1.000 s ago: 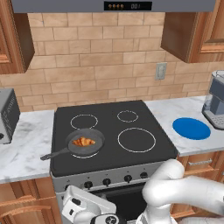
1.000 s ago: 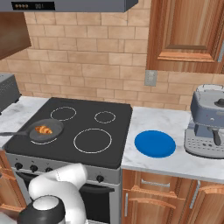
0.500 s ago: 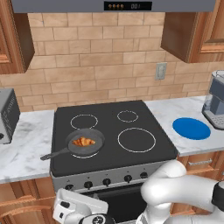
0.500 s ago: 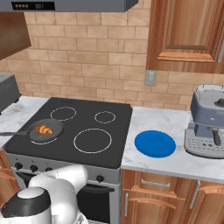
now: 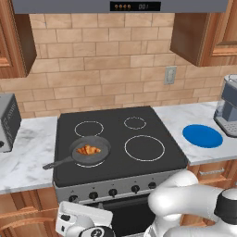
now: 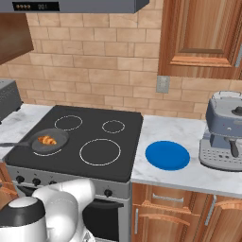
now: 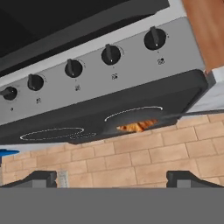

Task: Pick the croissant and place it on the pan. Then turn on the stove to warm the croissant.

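The croissant (image 5: pixel 88 149) (image 6: pixel 47 140) lies in the dark pan (image 5: pixel 101 142) (image 6: pixel 60 135), which rests on the front left burner of the stove (image 5: pixel 120 134) (image 6: pixel 94 127). The pan's handle points to the front left. My gripper (image 7: pixel 113 178) is open and holds nothing. It hangs low in front of the stove's steel panel, below the row of black knobs (image 5: pixel 113 192). The hand view is rolled upside down. In it the knobs (image 7: pixel 111 54) sit above the cooktop's edge, and the croissant (image 7: pixel 138 126) peeks over the pan's rim (image 7: pixel 114 123).
A flat blue plate (image 5: pixel 202 136) (image 6: pixel 167 155) lies on the marble counter right of the stove. A coffee machine (image 6: pixel 227 137) stands at the far right. A grey toaster oven (image 5: pixel 7 122) is on the left counter. Wooden cabinet fronts flank the oven.
My arm has sunk lower and swung left in front of the stove. The croissant and pan have not moved. The gripper has stayed open.
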Controlling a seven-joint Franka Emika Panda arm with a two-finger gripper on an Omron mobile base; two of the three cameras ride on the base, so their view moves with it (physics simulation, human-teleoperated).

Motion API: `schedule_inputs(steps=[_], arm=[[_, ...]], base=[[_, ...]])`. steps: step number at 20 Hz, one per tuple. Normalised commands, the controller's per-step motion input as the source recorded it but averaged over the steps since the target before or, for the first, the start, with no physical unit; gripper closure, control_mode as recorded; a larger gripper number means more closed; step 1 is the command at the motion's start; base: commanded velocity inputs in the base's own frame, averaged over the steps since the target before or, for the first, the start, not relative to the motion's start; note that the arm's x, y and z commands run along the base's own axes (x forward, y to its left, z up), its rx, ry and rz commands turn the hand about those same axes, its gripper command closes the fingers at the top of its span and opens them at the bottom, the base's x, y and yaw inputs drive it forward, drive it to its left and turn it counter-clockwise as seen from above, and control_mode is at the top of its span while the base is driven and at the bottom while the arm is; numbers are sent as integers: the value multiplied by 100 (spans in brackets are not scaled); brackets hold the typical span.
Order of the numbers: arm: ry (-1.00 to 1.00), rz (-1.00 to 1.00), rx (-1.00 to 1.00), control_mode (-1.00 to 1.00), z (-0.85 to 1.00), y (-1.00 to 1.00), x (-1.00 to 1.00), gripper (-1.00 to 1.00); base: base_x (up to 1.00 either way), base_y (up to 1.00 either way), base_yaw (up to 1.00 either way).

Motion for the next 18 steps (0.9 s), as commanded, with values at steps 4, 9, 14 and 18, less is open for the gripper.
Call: schedule_inputs(steps=[4, 9, 14, 18], arm=[[0, 0, -10, -100, -9, 0, 11, -100], [0, 0, -7, -100, -21, 0, 3, -100], [0, 0, -4, -100, -24, 0, 6, -100], [0, 0, -3, -100, -14, 0, 15, -100]], base=[[0, 0, 0], [0, 0, 0], [0, 0, 0], [0, 0, 0]])
